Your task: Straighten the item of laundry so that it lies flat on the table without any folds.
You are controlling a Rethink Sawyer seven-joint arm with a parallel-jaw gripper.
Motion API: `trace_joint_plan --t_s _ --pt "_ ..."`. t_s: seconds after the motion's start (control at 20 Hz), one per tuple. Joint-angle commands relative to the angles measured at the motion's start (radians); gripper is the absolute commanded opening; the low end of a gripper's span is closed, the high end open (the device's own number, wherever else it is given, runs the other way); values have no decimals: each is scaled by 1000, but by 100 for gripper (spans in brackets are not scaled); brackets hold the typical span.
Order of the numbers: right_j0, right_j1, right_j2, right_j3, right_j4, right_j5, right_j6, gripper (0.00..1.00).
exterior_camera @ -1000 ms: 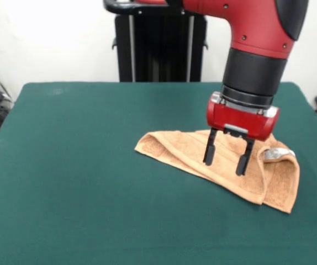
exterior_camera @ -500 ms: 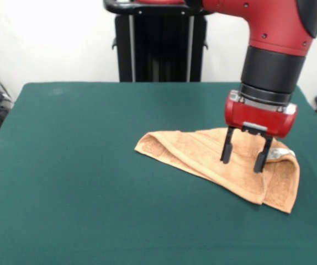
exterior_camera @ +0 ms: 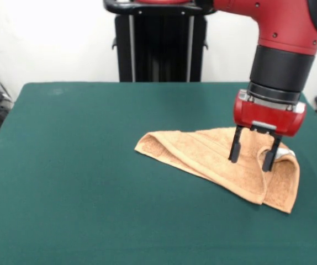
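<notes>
Currently the small orange-tan terry towel (exterior_camera: pixel 214 160) lies folded over itself toward four o'clock on the dark green felt-covered table (exterior_camera: pixel 81 165). Above its three o'clock end, the red-and-black gripper (exterior_camera: pixel 252 158) hangs with fingers spread, grasping nothing.

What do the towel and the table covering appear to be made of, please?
The orange-tan towel looks like terry cotton: matte, nubby pile with flatter woven bands, draping in soft folds. The table seems covered in dark green felt-like cloth: flat, dull, no sheen or visible weave, though the exact fibre is unclear.
</notes>
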Motion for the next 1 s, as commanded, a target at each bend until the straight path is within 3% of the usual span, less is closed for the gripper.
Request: trace_joint_plan --t_s 0.05,0.5,1.0 --pt "3 90 117 52 21 2 186 100" --pt "37 158 105 34 40 -60 227 100" --pt "78 194 66 -4 81 -46 250 100"
